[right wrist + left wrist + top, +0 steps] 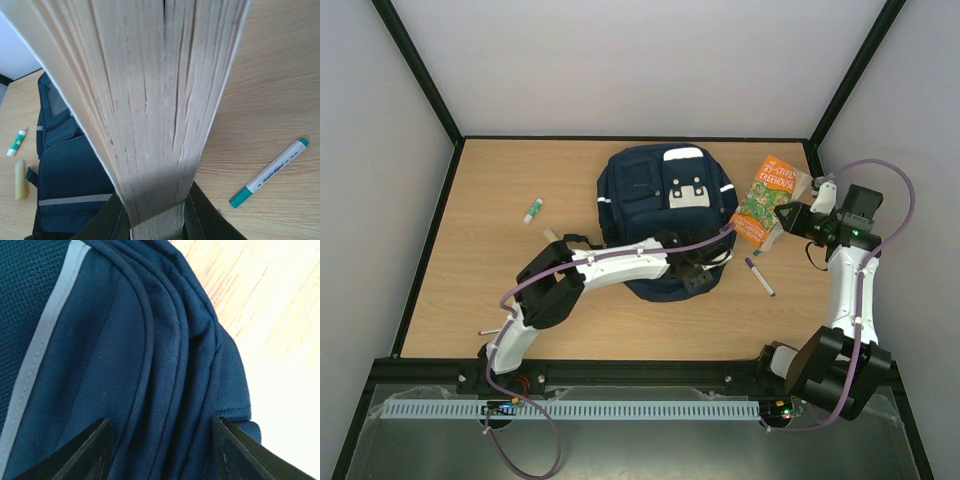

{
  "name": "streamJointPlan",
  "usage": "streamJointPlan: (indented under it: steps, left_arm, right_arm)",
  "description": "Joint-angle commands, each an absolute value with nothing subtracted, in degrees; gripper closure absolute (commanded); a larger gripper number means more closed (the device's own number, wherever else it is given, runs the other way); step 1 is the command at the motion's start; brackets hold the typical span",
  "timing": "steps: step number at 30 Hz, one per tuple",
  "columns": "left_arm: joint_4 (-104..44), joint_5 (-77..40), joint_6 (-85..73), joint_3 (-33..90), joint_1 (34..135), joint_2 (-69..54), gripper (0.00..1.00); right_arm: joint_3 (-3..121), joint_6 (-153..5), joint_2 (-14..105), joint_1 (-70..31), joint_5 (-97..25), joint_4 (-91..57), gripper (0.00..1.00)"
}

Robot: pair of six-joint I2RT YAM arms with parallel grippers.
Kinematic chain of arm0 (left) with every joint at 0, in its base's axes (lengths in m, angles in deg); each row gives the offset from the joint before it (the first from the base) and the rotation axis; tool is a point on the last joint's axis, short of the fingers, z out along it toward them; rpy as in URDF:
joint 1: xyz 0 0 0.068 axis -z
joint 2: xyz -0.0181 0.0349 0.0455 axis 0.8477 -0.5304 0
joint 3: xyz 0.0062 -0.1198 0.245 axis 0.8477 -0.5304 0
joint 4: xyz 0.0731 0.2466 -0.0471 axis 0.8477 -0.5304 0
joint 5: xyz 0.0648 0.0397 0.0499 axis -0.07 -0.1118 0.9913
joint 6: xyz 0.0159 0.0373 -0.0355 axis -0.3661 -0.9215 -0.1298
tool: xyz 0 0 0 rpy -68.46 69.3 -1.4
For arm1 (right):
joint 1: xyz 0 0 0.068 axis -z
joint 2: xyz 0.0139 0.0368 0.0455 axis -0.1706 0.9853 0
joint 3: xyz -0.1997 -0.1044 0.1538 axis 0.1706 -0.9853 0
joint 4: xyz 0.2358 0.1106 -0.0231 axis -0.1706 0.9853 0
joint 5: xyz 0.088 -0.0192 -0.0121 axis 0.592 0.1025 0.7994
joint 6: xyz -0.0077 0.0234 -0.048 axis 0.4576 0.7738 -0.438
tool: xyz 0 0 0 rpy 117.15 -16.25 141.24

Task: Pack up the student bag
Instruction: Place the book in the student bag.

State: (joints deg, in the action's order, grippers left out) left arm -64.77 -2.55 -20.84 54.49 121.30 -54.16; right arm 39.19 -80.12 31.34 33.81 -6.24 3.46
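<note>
The left gripper [160, 424] stands open at lower centre, its 2 fingers straddling folds at the near edge of the student bag [655, 195]. The bag lies flat at mid-table [490, 290]. A marker [760, 277] lies at lower right. Above it, the right gripper [155, 217] is clamped on a tilted book [765, 198], just beside the bag. A glue stick [532, 210] lies at left.

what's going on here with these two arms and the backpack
The right pincer holds a book just right of the navy student bag. The left pincer is at the bag's near edge, its fingers either side of folded fabric; whether it grips is unclear. A marker and small white-green tube lie loose on the table.
</note>
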Motion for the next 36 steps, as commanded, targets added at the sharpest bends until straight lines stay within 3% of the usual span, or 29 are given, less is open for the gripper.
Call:
streamJointPlan:
  steps: [1, 12, 18, 27, 31, 36]
  left_arm:
    - [-66.7, 3.3, -19.3, 57.6, 121.9, -56.1, 0.47]
    - [-66.4, 4.6, -23.6, 56.4, 125.2, -57.3, 0.61]
    - [-66.4, 9.0, -23.0, 55.9, 125.5, -58.0, 0.48]
    - [-66.0, 10.1, -22.4, 56.4, 123.7, -57.4, 0.72]
    - [-64.2, 8.3, -22.0, 55.1, 122.5, -53.9, 0.95]
    - [-60.5, 7.8, -20.8, 52.2, 121.3, -48.3, 0.98]
  right_arm:
    - [41.2, -82.5, 29.4, 34.1, -3.1, 4.0, 0.99]
    - [41.2, -82.9, 29.4, 34.1, -3.6, 4.3, 0.99]
    - [42.2, -82.9, 29.8, 34.0, -2.7, 3.9, 0.99]
    - [45.3, -82.6, 29.7, 34.0, -2.1, 6.6, 0.99]
    - [47.3, -82.6, 29.8, 34.0, -2.1, 9.6, 0.99]
    - [51.9, -82.3, 30.4, 34.0, -0.5, 16.1, 0.99]
